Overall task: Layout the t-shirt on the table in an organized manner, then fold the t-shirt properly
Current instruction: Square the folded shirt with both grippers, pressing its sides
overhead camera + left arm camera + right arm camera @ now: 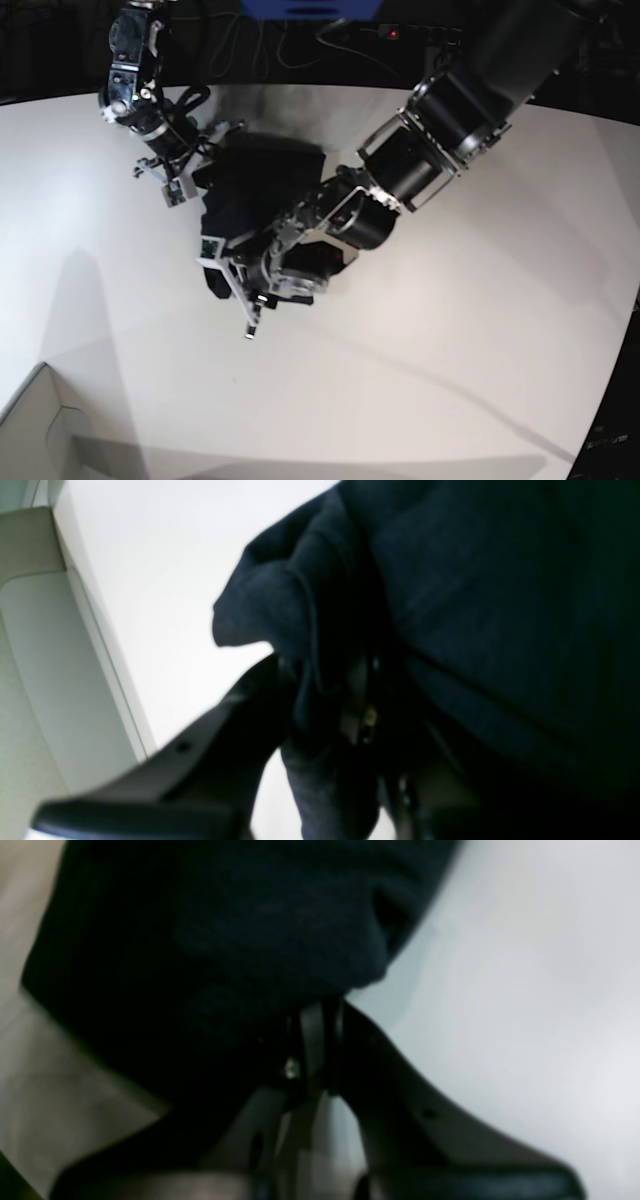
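The black t-shirt (265,175) lies bunched in a heap on the white table (450,350), left of centre. My left gripper (222,272) sits at the heap's near edge. In the left wrist view it (325,680) is shut on a fold of the t-shirt (500,605), and the cloth hides one finger. My right gripper (195,170) is at the heap's far left edge. Seen from the right wrist, it (315,1015) is shut with the t-shirt (225,940) pinched at its tips and draped over the left finger.
A pale cardboard box corner (40,430) stands at the near left of the table. Its pale wall (30,630) shows at the left of the left wrist view. Cables and a power strip (390,35) run behind the far edge. White tabletop (525,990) lies beside the right gripper.
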Controlling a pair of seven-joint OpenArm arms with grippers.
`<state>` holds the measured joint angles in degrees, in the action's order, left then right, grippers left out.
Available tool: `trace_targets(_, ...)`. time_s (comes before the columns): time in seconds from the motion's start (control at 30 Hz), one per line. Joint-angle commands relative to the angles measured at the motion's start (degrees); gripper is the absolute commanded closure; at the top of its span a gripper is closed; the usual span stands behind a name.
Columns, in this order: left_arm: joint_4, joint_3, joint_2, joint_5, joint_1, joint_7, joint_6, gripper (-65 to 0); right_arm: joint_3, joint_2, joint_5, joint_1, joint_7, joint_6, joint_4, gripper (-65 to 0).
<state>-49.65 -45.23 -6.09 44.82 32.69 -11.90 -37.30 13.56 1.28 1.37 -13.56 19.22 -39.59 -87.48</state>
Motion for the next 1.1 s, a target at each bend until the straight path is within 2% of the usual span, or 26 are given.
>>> trace_targets(0.0, -0.1, -0.1, -0.5, -0.6, 0.8, 0.4, -1.4, -0.1, -0.7, 0.0, -0.3, -0.3, 0.0, -0.4, -0.8, -0.3)
trace_targets(0.37, -0.6, -0.1, 0.0, -0.2, 0.7, -0.2, -1.5, -0.5, -1.3, -0.3, -0.2, -0.5, 0.0, -0.4, -0.8, -0.3)
trace_targets(0.57, -4.9, -0.2, 0.1, -0.1, 0.8, -5.5, -1.7, -0.6, -1.2, -1.5, -0.2, -0.4, 0.0, -0.4, -0.8, -0.3)
trace_targets(0.83, -6.3, -0.3, 1.2, 0.0, 0.8, -6.0, -1.8, -0.8, -1.2, -2.6, -0.2, -0.4, -0.1, -0.4, -0.9, -0.3)
trace_targets(0.9, -6.4, -0.3, 1.3, 0.0, 0.8, -6.0, -1.8, -3.6, -1.1, -3.2, -0.2, -0.4, -0.1, -0.4, -1.3, -0.3)
trace_targets(1.07, -6.7, -0.3, 2.6, 0.0, 0.8, -5.8, -1.8, -18.6, -1.1, -3.3, -0.2, -0.4, 0.1, -0.4, -3.6, -0.3)
